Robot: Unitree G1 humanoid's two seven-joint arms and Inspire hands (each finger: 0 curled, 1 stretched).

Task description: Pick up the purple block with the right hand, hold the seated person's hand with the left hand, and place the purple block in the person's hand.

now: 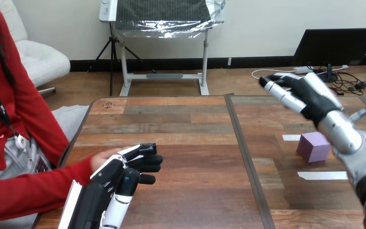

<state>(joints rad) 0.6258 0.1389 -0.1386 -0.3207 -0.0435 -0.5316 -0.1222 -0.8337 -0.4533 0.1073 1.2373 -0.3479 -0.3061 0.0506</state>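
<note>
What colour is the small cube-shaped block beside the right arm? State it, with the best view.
Purple. The small cube-shaped block shows best in the head view.

L hand [116, 183] raised at 7 o'clock over the counter [186, 138], pointing twd 2 o'clock. Person's hand [103, 158] at its 11 o'clock side, partly hidden behind it; can't tell if L hand grips it or just lies against it. R hand [299, 94] raised at 2 o'clock, clear of counter, fingers [277, 91] straight, aimed twd 9 o'clock, nothing in it. Block [313, 146], purple, sits on counter at 3 o'clock, under R forearm, apart from R hand. White tape strip [291, 138] just beside block at its 10 o'clock; 2nd strip [322, 175] near, at its 5 o'clock.
</note>
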